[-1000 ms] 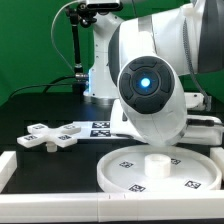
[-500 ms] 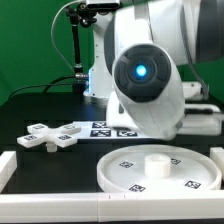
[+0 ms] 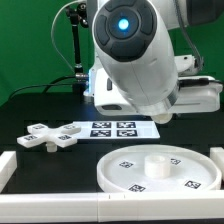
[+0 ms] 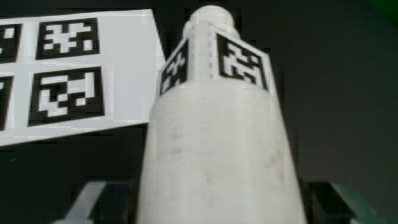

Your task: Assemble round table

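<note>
While the jaws clamp the leg, its far end covers the marker board's edge.

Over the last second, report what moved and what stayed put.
The arm swung up and toward the exterior view's left, uncovering more of the marker board. No grab or release shows; the wrist view has the leg clamped in the gripper now. The disc and the cross foot lie unmoved.
</note>
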Motion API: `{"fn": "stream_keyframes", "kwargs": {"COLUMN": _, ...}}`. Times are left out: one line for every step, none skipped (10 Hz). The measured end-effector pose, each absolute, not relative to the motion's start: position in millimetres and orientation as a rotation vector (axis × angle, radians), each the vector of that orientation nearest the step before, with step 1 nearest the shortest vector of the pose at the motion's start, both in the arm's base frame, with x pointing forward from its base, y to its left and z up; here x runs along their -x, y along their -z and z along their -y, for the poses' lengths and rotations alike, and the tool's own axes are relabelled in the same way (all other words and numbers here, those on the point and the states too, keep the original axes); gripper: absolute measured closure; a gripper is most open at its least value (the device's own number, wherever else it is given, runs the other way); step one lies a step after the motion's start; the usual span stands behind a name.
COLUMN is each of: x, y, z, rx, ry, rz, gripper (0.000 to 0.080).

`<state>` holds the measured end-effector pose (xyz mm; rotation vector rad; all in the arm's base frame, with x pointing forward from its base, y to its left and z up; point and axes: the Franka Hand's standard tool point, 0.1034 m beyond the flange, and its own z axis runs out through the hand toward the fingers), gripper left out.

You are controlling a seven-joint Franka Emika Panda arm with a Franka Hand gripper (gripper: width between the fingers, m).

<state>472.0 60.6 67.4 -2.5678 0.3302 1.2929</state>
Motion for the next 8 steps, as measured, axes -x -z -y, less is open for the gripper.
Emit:
{"fn": "stream_keyframes", "kwargs": {"x": -483, "y": -64.5, "z": -61, "rx": 2.624, "ry": -1.183, "rz": -0.347, "gripper": 0.039}}
{"fn": "stream_keyframes", "kwargs": {"x": -487, "y": -65.5, "z": -60, "rx": 2.68, "ry": -1.065, "rz": -0.359, "gripper": 0.039}}
{"fn": "stream_keyframes", "kwargs": {"x": -490, "y": -70.1, "z": -56, "rx": 2.712, "ry": -0.971, "rz": -0.312, "gripper": 0.039}}
{"fn": "stream_keyframes", "kwargs": {"x": -500, "y": -81.1, "z": -53, "rx": 2.735, "ry": -0.898, "rz": -0.302, "gripper": 0.039}}
{"fn": "stream_keyframes", "kwargs": {"x": -508, "y": -90.7, "z": -50, "rx": 2.747, "ry": -0.851, "rz": -0.286, "gripper": 0.039}}
{"fn": "stream_keyframes", "kwargs": {"x": -520, "y": -97.0, "z": -48, "rx": 2.774, "ry": -0.762, "rz": -0.288, "gripper": 0.039}}
{"fn": "stream_keyframes", "kwargs": {"x": -530, "y": -103.2, "z": -46, "rx": 2.804, "ry": -0.664, "rz": -0.296, "gripper": 0.039}}
{"fn": "stream_keyframes", "kwargs": {"x": -529, "y": -99.4, "z": -47, "rx": 2.832, "ry": -0.583, "rz": -0.307, "gripper": 0.039}}
